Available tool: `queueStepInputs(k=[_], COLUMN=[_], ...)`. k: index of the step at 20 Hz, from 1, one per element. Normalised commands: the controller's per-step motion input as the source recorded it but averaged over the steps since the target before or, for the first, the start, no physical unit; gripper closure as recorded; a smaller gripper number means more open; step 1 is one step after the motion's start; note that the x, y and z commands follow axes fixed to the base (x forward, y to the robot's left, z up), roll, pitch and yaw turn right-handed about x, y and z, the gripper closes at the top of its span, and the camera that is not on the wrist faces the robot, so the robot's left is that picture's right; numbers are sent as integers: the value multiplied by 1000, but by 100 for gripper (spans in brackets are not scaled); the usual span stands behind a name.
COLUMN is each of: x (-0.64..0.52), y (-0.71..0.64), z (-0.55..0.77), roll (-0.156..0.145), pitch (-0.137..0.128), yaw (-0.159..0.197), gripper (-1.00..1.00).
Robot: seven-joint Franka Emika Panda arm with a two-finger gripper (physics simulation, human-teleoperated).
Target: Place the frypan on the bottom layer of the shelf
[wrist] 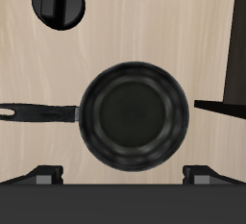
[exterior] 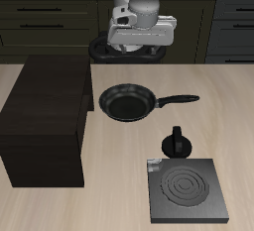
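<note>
The frypan (exterior: 128, 102) is a round black pan lying flat on the wooden table, its long straight handle (exterior: 177, 100) pointing away from the shelf. The shelf (exterior: 47, 116) is a large, nearly black wooden cabinet standing beside the pan; its layers do not show from above. My gripper (exterior: 137, 49) hangs above the table behind the pan, empty, with its jaws spread wide. In the wrist view the frypan (wrist: 133, 114) lies directly below, its handle (wrist: 38, 114) stretching sideways, and a fingertip (wrist: 44, 175) shows on each side, apart from the pan. The shelf edge (wrist: 237, 45) shows at the frame's side.
The stove's round black control knob (exterior: 177, 143) stands nearer the table's front edge than the pan handle; it also shows in the wrist view (wrist: 60, 1). A square dark stove plate with concentric rings (exterior: 185, 188) lies at the front. Dark kitchen cabinets line the back.
</note>
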Motion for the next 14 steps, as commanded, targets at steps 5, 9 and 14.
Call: queueStepInputs(k=[5, 9, 14], x=[-18, 22, -18], y=[267, 198, 260], z=[-322, -252, -365], roll=[-15, 15, 35], pitch=[13, 28, 43], yaw=[-6, -15, -12], gripper=[-100, -100, -100])
